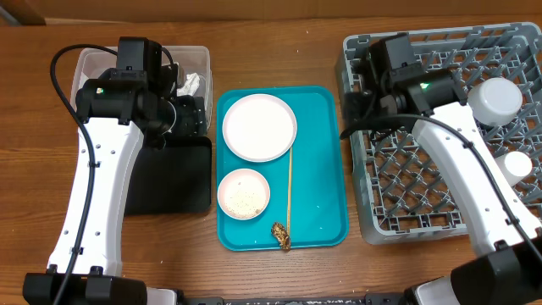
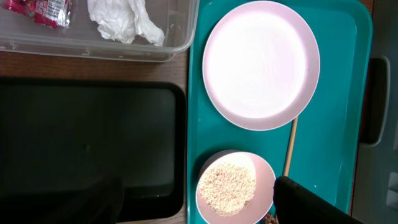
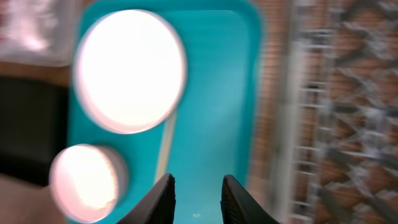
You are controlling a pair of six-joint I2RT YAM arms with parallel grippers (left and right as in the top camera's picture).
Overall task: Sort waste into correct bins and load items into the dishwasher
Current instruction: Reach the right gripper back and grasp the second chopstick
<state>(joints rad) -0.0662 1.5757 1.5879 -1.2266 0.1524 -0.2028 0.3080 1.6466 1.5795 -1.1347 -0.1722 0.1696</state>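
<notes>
1. Table (image 1: pixel 279 42): wood, bearing everything below.
2. Rack (image 1: pixel 423 169): grey, pegged, at 3 o'clock on the table. A larger white piece (image 1: pixel 495 100) and a smaller white piece (image 1: pixel 517 163) sit toward its 3 o'clock side. I cannot tell bowl from cup.
3. Teal tray (image 1: pixel 322 169): centre of the table, between the rack and the bins.
4. Black tray (image 1: pixel 182 178): at 9 o'clock, just beside the teal tray; nothing visible in it.
5. Tub (image 1: pixel 195 58): clear, at 10 o'clock, just off the black tray's 12 o'clock edge.
6. Plate (image 1: pixel 259 127): white, bare, at the teal tray's 12 o'clock end.
7. Dish (image 1: pixel 244 193): white, at 7 o'clock on the teal tray, near the plate.
8. My left gripper (image 2: pixel 198 190): above the gap between tub and black tray, jaws wide, holding nothing.
9. My right gripper (image 3: pixel 199 193): above the rack's 9 o'clock rim, jaws a narrow gap apart, nothing between them; its wrist view is blurred.
10. Napkin (image 2: pixel 121 22): crumpled, inside the tub.
11. Chopsticks (image 1: pixel 290 191): on the teal tray, running 12 to 6 o'clock, just at 3 o'clock of the dish.
12. Wrapper (image 2: pixel 40 9): red, inside the tub, at 9 o'clock of the napkin.
13. Lump (image 1: pixel 281 236): brown, at the teal tray's 6 o'clock edge, at the foot of the chopsticks.
14. Rice (image 2: pixel 227 186): a heap in the dish.
</notes>
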